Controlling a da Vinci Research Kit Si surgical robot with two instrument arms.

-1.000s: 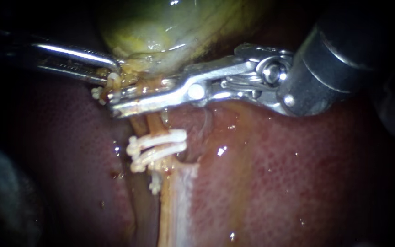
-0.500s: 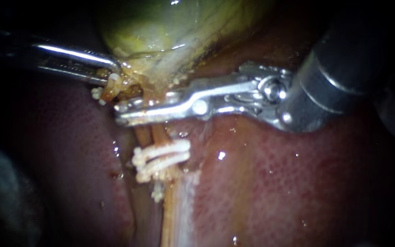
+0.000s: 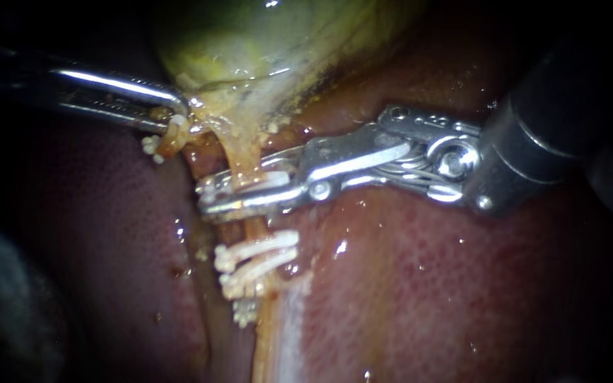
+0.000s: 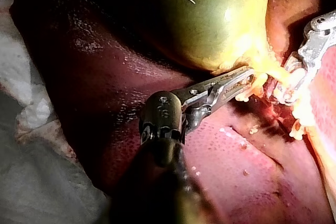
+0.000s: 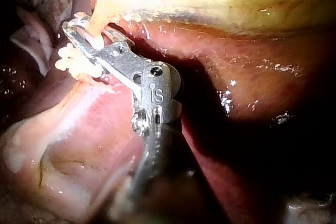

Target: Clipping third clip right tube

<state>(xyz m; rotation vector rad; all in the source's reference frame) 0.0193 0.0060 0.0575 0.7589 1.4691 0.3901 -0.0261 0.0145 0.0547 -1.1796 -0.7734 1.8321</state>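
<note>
Tube [image 3: 246, 159] runs from gallbladder [image 3: 250, 50] to two clips [image 3: 257, 259]; R instrument [image 3: 207, 198] jaws clamp new clip [image 3: 271, 181] astride it, above them; L instrument [image 3: 174, 122] jaws grip gallbladder neck; square up, close fully w/o twisting.

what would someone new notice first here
In the endoscope view, the shiny right instrument lies across the middle, its pincer closed on a white clip around the pale tube. Just below, on the same tube, sit two more white clips. Above hangs the yellow-green gallbladder, gripped at its neck by the left instrument.
</note>
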